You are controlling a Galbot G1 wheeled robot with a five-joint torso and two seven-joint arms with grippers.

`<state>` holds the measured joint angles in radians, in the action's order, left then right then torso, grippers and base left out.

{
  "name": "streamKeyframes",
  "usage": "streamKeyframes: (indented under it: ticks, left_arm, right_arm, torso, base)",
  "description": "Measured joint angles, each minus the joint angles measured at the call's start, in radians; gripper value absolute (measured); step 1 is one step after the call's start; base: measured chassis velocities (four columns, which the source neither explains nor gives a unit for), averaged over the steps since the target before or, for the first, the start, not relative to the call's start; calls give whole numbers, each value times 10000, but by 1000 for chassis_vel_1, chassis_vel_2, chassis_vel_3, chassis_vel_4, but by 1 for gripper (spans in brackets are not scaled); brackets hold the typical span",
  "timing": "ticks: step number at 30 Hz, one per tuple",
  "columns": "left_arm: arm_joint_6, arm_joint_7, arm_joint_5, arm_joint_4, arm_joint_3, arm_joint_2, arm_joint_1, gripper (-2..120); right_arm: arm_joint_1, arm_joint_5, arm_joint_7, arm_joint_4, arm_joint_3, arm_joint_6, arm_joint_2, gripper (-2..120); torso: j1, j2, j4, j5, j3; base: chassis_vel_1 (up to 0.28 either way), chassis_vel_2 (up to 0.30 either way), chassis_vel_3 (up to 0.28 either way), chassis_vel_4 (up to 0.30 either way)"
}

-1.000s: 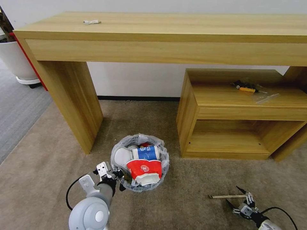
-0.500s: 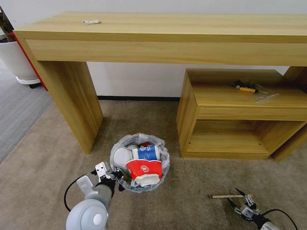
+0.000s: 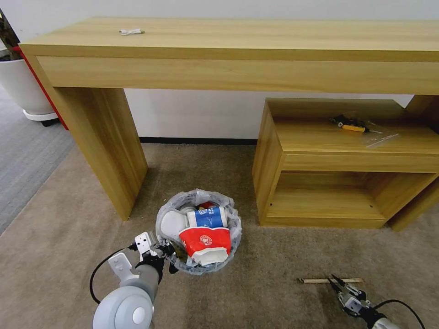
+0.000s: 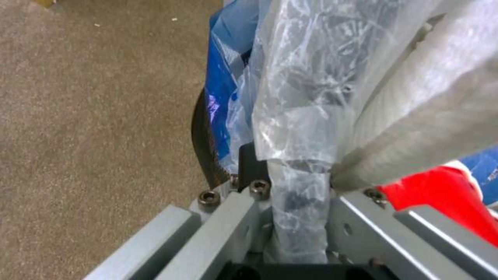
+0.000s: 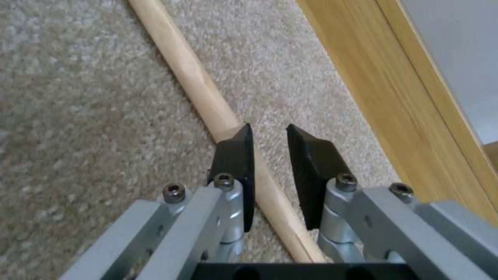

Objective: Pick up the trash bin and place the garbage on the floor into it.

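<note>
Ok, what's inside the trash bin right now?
The trash bin holds a red-and-white paper cup on top, a blue-and-white cup behind it, and something white beside them. Whatever lies beneath is covered.

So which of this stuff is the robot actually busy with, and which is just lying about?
Part of the job:
- bin, its rim clamped by the left pincer
- rubbish inside it
- wooden stick on the carpet, between the fingers of the right pincer

Just lying about:
- white cable on the desk
- screwdriver on the low shelf
- planter
</note>
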<state>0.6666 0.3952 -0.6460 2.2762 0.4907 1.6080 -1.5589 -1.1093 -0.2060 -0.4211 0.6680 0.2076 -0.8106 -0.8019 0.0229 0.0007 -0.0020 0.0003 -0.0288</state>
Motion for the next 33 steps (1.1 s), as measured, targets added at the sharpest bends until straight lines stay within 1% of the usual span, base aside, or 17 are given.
streamKeyframes:
  ticks: [4,7,8,9,11,12,13,16,17,20,21,22,24,25,26,33]
  left_arm:
    - [-2,-1,49,-35,-14,0,37,0]
    - [-6,-5,78,-88,-38,0,79,0]
    - [-7,-6,78,-92,-40,0,90,0]
    - [-7,-6,78,-92,-40,0,90,0]
    - [-13,-14,75,-106,-56,0,110,0]
    - [-13,-17,71,-107,-58,0,118,0]
    - [-13,-17,71,-107,-58,0,118,0]
    - [-19,-21,66,-108,-57,0,138,0]
    - [-19,-21,66,-108,-57,0,138,0]
    - [-37,-34,61,-110,-61,0,131,0]
    - [-37,-34,61,-110,-61,0,131,0]
    - [-38,-38,55,-110,-52,0,130,0]
    - [-37,-40,46,-110,-41,0,141,0]
    - [-37,-40,46,-110,-41,0,141,0]
    - [-38,-40,44,-110,-41,0,145,0]
    - [-39,-40,41,-127,-87,1,170,0]
  right_arm:
    - [-30,4,-35,152,0,-4,76,21]
    - [-219,12,-35,505,-62,-6,303,33]
    - [-277,3,-32,586,-78,-5,346,36]
    - [-277,3,-32,586,-78,-5,346,36]
    - [-342,-60,-55,674,-108,-6,376,48]
    - [-344,-92,-65,708,-116,-5,377,51]
    - [-344,-92,-65,708,-116,-5,377,51]
    - [-381,-171,-109,839,-136,-6,406,67]
    - [-381,-171,-109,839,-136,-6,406,67]
    - [-365,-313,-229,754,-136,-6,377,80]
    - [-365,-313,-229,754,-136,-6,377,80]
    - [-358,-330,-248,725,-127,-6,364,86]
    - [-352,-331,-272,734,-121,-6,353,93]
    - [-352,-331,-272,734,-121,-6,353,93]
    - [-352,-331,-276,744,-121,-6,354,98]
    - [-403,-359,-268,766,-114,-7,380,100]
  torso:
    - [-1,-1,1,1,0]
    - [0,0,0,-2,0]
    - [0,0,0,-1,0]
    - [0,0,0,-1,0]
    - [-1,0,-1,-1,0]
    - [-1,0,-1,-1,0]
    - [-1,0,-1,-1,0]
    - [-1,0,1,0,0]
    - [-1,0,1,0,0]
    - [-1,-1,0,1,0]
    - [-1,-1,0,1,0]
    - [0,0,0,-1,-1]
    - [-1,0,0,1,0]
    - [-1,0,0,1,0]
    - [0,0,0,1,0]
    - [0,0,-1,0,0]
  base:
    - [0,0,0,0]
    - [0,0,0,0]
    - [0,0,0,0]
    - [0,0,0,0]
    - [0,0,0,0]
    - [0,0,0,0]
    - [0,0,0,0]
    - [0,0,0,0]
    - [0,0,0,0]
    - [0,0,0,0]
    - [0,0,0,0]
    - [0,0,0,0]
    - [0,0,0,0]
    - [0,0,0,0]
    - [0,0,0,0]
    - [0,0,0,0]
